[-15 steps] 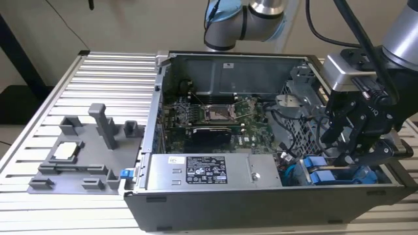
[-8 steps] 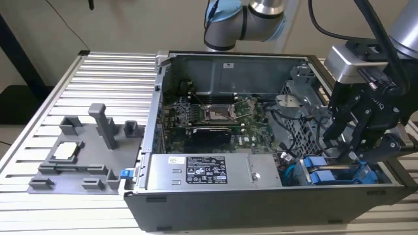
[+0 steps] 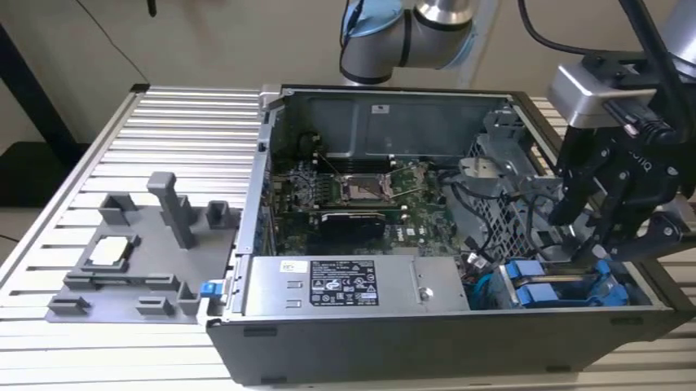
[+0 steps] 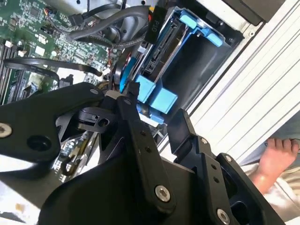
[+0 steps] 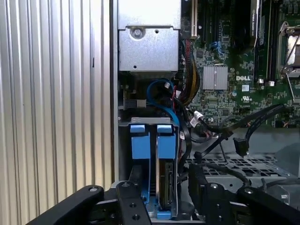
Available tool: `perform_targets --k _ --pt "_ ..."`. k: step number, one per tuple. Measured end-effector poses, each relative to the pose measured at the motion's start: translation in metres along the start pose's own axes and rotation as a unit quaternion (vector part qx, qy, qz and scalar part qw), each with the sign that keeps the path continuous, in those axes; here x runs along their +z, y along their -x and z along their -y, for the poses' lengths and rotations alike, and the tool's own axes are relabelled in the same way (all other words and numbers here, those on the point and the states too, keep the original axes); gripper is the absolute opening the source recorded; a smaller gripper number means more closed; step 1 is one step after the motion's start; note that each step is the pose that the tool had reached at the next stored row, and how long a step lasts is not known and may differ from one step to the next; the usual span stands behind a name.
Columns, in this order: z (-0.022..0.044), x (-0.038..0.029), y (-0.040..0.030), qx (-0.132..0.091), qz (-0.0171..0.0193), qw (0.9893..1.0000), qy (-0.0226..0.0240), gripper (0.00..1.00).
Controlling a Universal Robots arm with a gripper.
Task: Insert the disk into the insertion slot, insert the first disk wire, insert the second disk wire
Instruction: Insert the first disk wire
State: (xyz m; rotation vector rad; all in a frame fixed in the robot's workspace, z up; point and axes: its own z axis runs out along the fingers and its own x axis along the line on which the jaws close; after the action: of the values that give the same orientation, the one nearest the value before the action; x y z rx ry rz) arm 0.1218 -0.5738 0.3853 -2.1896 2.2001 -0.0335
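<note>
One grey plastic fixture [image 3: 130,261] sits near the slatted worktop's [image 3: 185,122] left edge in the exterior view. It has upright posts, and a small silver square chip [image 3: 112,251] lies in one recess. To its right, an open computer case [image 3: 457,346] covers the worktop's middle and right.

Inside the case, along the front wall, is a grey power-supply box [image 3: 348,285] with a white label. Behind it is the green motherboard [image 3: 359,220] with its CPU socket [image 3: 363,189]. The robot arm [image 3: 403,37] rises past the case's far wall.

At the case's front right corner is the insertion slot [image 5: 149,121] of the sheet-metal drive cage, with two blue-ended carriers side by side. The disk [image 5: 165,187] is in the slot, edge-on in the first wrist view. It sits just beside the other blue carrier [image 5: 140,145], with their blue ends level.

A blue cable [image 5: 161,101] loops from the case interior toward the carrier ends; where it ends, cannot tell. A black cable [image 5: 255,118] crosses above the perforated cage metal, and its plug [image 5: 240,146] hangs free, apart from the disk.

The gripper [image 3: 582,238] hangs over that corner, above the carriers. Its black fingers [image 5: 136,185] are spread apart, one on either side of the carrier pair, holding nothing. Whether they touch the carriers, cannot tell.

In the second wrist view, a person's hand [image 4: 277,157] shows beyond the case's outer wall, past the worktop slats.
</note>
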Motion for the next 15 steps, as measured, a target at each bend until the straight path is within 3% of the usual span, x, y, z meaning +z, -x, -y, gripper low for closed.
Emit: perform_targets --k 3,4,6,7,9,12,15 --pt "-0.0004 -0.0001 0.0000 0.000 0.0075 0.9996 -0.0261 0.53" --pt "-0.0004 -0.0001 0.0001 0.000 0.0112 0.9994 -0.0321 0.53" --pt "-0.0004 -0.0001 0.0000 0.000 0.0195 0.9990 -0.0398 0.53" --pt "-0.0002 -0.0002 0.0001 0.001 0.0233 0.9989 -0.0405 0.53" --pt "0.0009 -0.0006 0.0001 -0.001 0.0277 0.9988 -0.0405 0.53" --pt "0.0035 -0.0007 0.0001 -0.005 0.0286 0.9989 -0.0376 0.53" --pt "0.0072 -0.0006 0.0001 -0.006 0.0287 0.9991 -0.0301 0.53"
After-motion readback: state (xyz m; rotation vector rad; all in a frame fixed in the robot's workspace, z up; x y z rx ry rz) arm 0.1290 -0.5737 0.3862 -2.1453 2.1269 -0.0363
